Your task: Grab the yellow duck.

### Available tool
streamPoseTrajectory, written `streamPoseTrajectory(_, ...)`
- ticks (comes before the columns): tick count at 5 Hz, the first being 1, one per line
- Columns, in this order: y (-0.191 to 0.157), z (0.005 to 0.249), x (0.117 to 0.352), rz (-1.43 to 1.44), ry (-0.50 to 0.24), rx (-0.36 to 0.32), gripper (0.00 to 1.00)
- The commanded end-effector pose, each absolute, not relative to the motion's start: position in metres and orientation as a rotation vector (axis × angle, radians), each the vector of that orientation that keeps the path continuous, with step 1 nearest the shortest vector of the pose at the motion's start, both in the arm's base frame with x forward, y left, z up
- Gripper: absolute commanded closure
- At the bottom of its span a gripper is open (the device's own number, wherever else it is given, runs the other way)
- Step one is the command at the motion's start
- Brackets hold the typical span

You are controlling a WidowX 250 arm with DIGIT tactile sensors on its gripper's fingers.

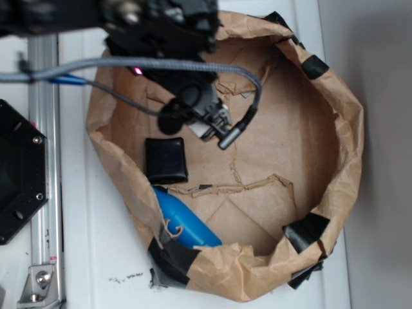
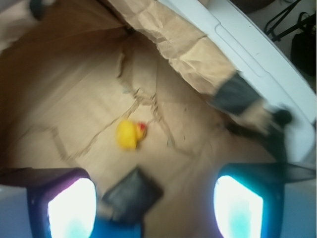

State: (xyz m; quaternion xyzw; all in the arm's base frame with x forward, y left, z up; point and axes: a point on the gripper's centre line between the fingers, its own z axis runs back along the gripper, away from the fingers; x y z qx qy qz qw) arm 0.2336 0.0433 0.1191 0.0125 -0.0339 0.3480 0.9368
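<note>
The yellow duck [image 2: 130, 134] lies on the brown paper floor in the wrist view, small, with a red-orange beak to its right. It lies well ahead of my gripper [image 2: 156, 206], slightly left of centre. The gripper is open and empty, and its two fingers [image 2: 69, 208] glow at the bottom corners, wide apart. In the exterior view the arm and gripper [image 1: 205, 116] hang over the upper left of the bag and hide the duck.
A black square pad [image 1: 166, 159] [image 2: 132, 194] lies between the fingers and the duck. A blue object [image 1: 187, 222] rests against the lower-left wall. The crumpled brown paper bag wall [image 1: 341, 161], patched with black tape, rings the floor. A white surface lies outside it.
</note>
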Motion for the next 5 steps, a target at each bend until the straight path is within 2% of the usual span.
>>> streamPoseTrajectory(1, 0.033, 0.102, 0.244, 0.573, -0.034, 0.066, 0.00)
streamPoseTrajectory(4, 0.033, 0.102, 0.244, 0.573, -0.034, 0.066, 0.00)
streamPoseTrajectory(5, 0.021, 0.105, 0.253, 0.600, -0.103, 0.090, 0.00)
